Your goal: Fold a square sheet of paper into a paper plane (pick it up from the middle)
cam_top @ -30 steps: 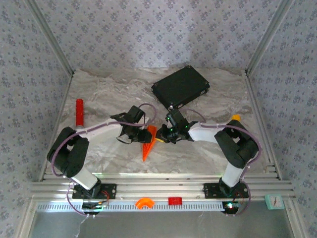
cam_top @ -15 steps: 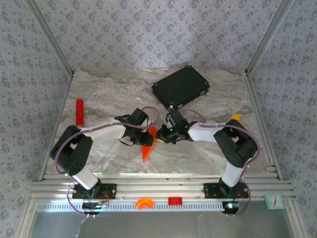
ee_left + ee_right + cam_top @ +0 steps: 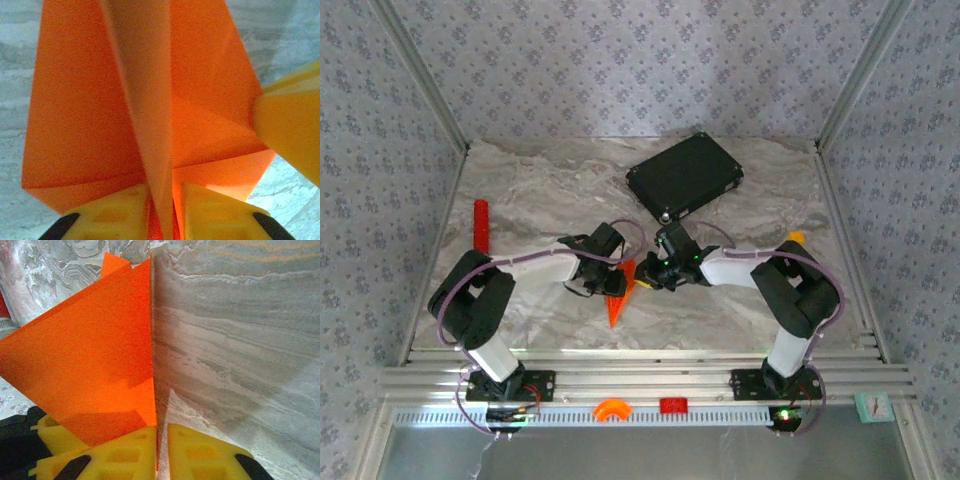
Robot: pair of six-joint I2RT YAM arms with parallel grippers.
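Note:
The square sheet of paper is folded into an orange paper plane (image 3: 616,303) lying mid-table, nose toward the near edge. In the left wrist view the paper plane (image 3: 95,100) spreads its wings flat, with its raised centre fold running between the yellow fingers. My left gripper (image 3: 611,282) (image 3: 165,195) is shut on that fold. My right gripper (image 3: 647,276) (image 3: 161,435) is shut on the paper plane (image 3: 95,355) at a rear wing edge, from the other side. One of its yellow fingers (image 3: 292,135) shows in the left wrist view.
A black flat case (image 3: 684,175) lies at the back, just behind the right arm. A red cylinder (image 3: 480,225) lies at the left edge and a small orange-yellow lump (image 3: 796,237) at the right. Small orange (image 3: 612,409) and red (image 3: 672,405) pieces sit on the front rail.
My left gripper has moved down onto the plane and its jaws have come together on the centre fold. The right gripper and the plane have stayed in place.

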